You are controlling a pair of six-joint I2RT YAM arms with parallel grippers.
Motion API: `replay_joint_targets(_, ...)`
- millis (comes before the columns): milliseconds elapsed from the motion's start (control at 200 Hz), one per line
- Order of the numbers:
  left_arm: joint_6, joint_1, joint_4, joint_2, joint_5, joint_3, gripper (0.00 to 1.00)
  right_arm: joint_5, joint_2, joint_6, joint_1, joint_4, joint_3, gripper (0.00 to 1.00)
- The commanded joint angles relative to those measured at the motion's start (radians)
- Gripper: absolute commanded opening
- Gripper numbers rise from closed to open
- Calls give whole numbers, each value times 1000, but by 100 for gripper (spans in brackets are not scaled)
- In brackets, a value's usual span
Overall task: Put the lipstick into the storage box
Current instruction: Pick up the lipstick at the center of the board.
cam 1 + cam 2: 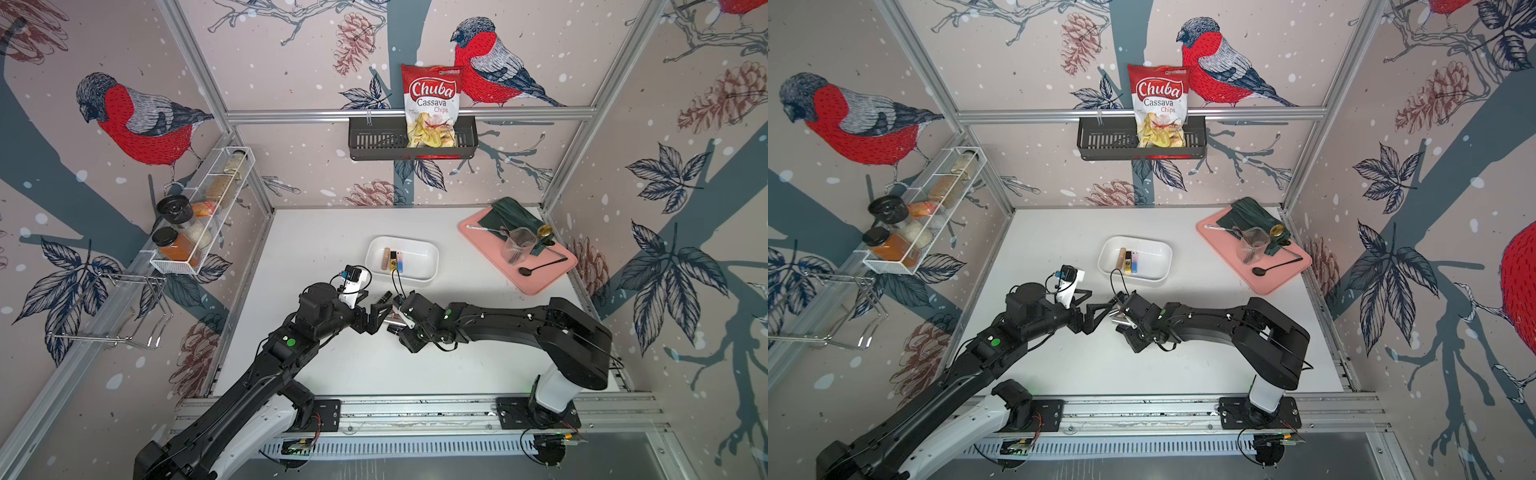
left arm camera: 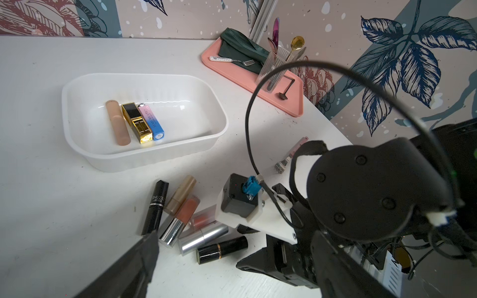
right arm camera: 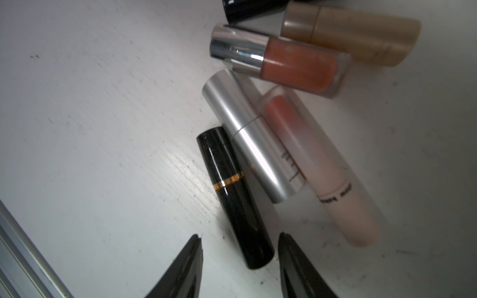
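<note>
1. Wallpaper with red birds and pinecones covers the three walls around a white counter (image 1: 374, 374).
2. Two black arms come in from the near edge and meet close to the middle of the counter: the left arm (image 1: 316, 316) and the right arm (image 1: 519, 328).
3. On the far wall hangs a black basket (image 1: 374, 143) with a bag of cassava chips (image 1: 432, 95). On the left wall, a white wire rack (image 1: 178, 266) carries spice jars.
4. At the far right corner lies a pink tray (image 1: 536, 284) with a green cloth, a clear cup and some cutlery.
5. Near the middle, a little to the far side, stands the storage box (image 2: 77, 85). Three lipsticks lie side by side in it: a beige tube (image 2: 118, 122), a gold one (image 2: 136, 122) and a pink-and-blue one (image 2: 152, 121).
6. The left claw (image 1: 381, 319) is spread wide and holds nothing. In the left wrist view both fingers show.
7. The right claw (image 3: 240, 234) is about half open. Its tips stand on either side of one end of the black lipstick (image 3: 232, 196) with a gold band, with a small gap on each side, so it is not gripped.
8. This lipstick lies on the counter in a loose pile just on the near side of the box, between the two claws. With it are a silver tube (image 2: 204, 238), a frosted pink tube (image 2: 201, 220), an orange gloss (image 2: 180, 219), a tan tube (image 2: 180, 194) and a black tube printed "LIPSTICK" (image 2: 156, 206).
</note>
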Motion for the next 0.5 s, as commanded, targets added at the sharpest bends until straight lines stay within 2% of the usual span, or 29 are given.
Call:
replay_joint_targets(0, 3, -1, 8, -2, -8, 0, 96, 23, 14, -20, 14, -16, 21, 52)
replay_joint_targets(495, 4, 0, 4, -6, -26, 1, 96, 72, 74, -12, 55, 3, 45, 50)
